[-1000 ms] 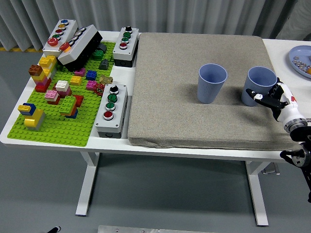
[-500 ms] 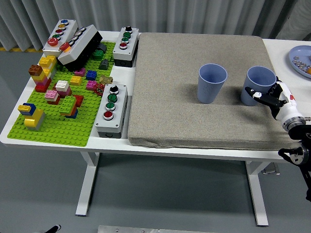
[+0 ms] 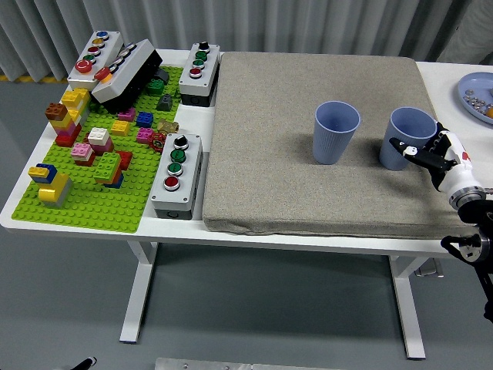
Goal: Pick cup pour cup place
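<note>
At the right of the frame, the robot's right hand (image 3: 433, 154) curls its black-and-white fingers against the side of a blue ribbed plastic cup (image 3: 410, 136) standing upright on the grey fabric mat (image 3: 269, 154). A second matching blue cup (image 3: 336, 132) stands nearby, left of it.

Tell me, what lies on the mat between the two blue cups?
Nothing: in the head view, only bare grey mat shows between the left blue cup and the right blue cup, where the right hand is.
</note>
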### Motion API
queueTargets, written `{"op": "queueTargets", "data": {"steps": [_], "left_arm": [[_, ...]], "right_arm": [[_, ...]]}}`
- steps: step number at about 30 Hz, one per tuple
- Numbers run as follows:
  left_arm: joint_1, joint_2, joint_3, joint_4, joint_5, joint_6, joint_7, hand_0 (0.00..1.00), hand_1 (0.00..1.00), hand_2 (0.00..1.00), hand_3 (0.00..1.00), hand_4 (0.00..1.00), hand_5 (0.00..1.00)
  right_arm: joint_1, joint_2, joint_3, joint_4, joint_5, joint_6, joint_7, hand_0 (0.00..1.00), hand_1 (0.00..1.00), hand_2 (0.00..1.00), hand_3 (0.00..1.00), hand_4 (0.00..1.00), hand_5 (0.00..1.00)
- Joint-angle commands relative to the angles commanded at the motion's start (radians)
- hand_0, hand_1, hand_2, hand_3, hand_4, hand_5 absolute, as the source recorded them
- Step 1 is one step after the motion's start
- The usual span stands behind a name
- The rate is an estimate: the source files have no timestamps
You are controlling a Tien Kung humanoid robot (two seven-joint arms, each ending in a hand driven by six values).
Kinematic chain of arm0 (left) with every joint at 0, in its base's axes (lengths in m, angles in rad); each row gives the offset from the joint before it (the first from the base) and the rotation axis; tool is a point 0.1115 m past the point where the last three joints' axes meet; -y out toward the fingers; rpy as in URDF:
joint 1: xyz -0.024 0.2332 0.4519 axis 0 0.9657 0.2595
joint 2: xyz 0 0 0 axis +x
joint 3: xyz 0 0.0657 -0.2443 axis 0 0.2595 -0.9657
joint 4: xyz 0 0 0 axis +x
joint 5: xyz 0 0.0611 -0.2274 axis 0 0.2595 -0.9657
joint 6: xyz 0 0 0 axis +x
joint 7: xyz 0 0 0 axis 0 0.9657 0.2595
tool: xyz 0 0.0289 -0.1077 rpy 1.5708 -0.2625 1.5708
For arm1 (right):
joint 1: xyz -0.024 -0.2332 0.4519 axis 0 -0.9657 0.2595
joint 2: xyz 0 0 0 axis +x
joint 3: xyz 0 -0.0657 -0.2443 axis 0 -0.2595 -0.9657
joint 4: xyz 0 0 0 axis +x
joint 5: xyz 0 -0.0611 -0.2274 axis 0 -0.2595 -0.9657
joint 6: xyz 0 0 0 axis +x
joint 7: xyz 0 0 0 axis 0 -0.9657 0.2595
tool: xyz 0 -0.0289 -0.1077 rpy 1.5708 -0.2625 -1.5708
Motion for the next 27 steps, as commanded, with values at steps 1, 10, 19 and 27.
{"op": "queueTargets", "data": {"steps": [1, 10, 19, 27], "left_arm": [[0.0, 0.0, 0.001, 0.0, 0.0, 0.0, 0.0, 0.813, 0.775, 0.813, 0.742, 0.539, 0.998], [0.002, 0.0, -0.001, 0.0, -0.001, 0.0, 0.0, 0.813, 0.775, 0.814, 0.743, 0.539, 0.998], [0.003, 0.003, -0.004, 0.0, 0.0, 0.0, 0.001, 0.814, 0.775, 0.814, 0.742, 0.54, 0.998], [0.009, 0.005, -0.001, 0.0, -0.004, 0.001, 0.001, 0.815, 0.774, 0.814, 0.743, 0.54, 0.998]], "right_arm": [[0.0, 0.0, 0.001, 0.0, 0.0, 0.0, 0.0, 0.746, 0.63, 0.533, 0.641, 0.788, 0.151], [-0.002, -0.004, 0.012, 0.026, -0.024, -0.004, -0.005, 0.743, 0.633, 0.532, 0.64, 0.79, 0.154], [0.015, -0.046, 0.015, 0.155, -0.199, -0.046, -0.036, 0.755, 0.644, 0.539, 0.646, 0.798, 0.174], [0.031, -0.053, -0.024, 0.225, -0.4, -0.096, -0.06, 0.759, 0.647, 0.539, 0.648, 0.775, 0.139]]}}
